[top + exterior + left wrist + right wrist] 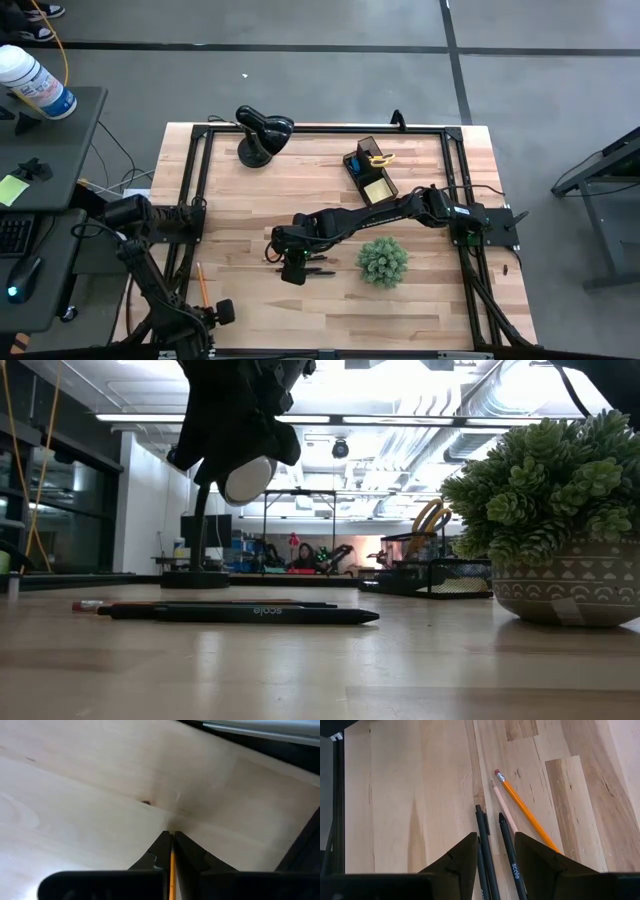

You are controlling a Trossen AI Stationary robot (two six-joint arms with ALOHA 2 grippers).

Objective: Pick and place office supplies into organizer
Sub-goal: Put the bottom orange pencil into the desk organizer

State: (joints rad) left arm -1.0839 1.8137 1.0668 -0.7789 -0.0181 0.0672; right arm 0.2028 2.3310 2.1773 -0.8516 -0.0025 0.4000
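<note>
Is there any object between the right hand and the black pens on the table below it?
Nothing visible is. The right hand hangs open just above the three black pens, which lie between its fingers in the wrist view, beside a wooden pencil and an orange pencil. The plant stands off to the side.

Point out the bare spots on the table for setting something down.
Bare wood lies between the lamp and organizer, and left of the right gripper toward the pencil. Crowded: pens beside the plant.
</note>
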